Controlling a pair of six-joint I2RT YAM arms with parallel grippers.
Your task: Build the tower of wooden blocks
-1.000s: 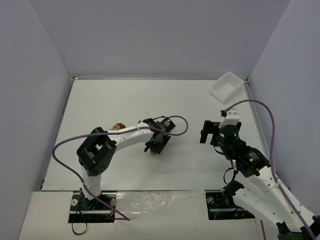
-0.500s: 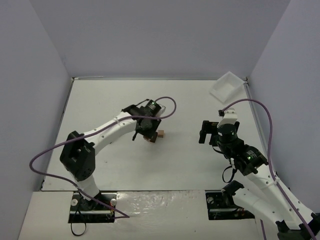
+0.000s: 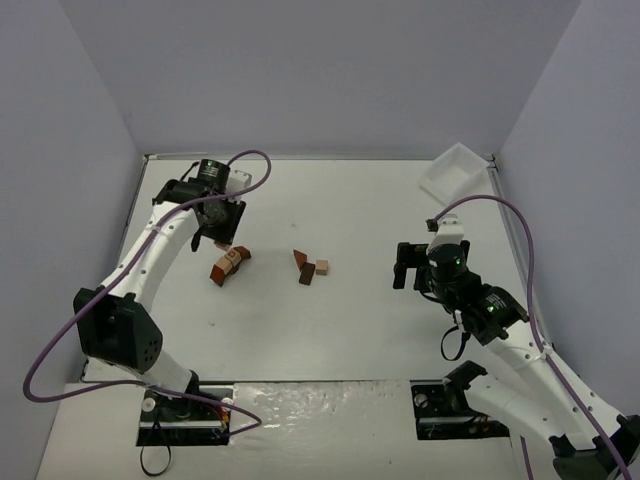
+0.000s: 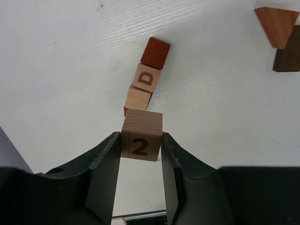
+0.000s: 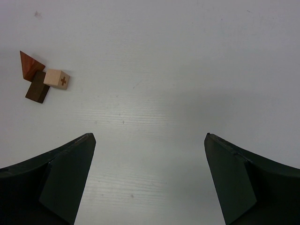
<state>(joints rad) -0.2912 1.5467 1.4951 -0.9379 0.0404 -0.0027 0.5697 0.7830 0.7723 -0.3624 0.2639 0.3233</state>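
Observation:
My left gripper is shut on a pale wood block printed "2", held just above the table. Right beyond it a short row of wood blocks lies touching: a red-brown cube, a tan cube marked "D", a pale cube and a red-brown piece mostly hidden under the held block. From above this row sits just below the left gripper. A red-brown wedge, a dark block and a pale cube with a plus cluster mid-table. My right gripper is open and empty, right of that cluster.
A white plastic tray rests in the far right corner. Purple-grey walls close in the table on the left, back and right. The left arm's purple cable loops over the far left of the table.
The left arm has swung from the middle of the table to the far left with the "2" block in its grip, uncovering the three-block cluster. The right arm has barely shifted.

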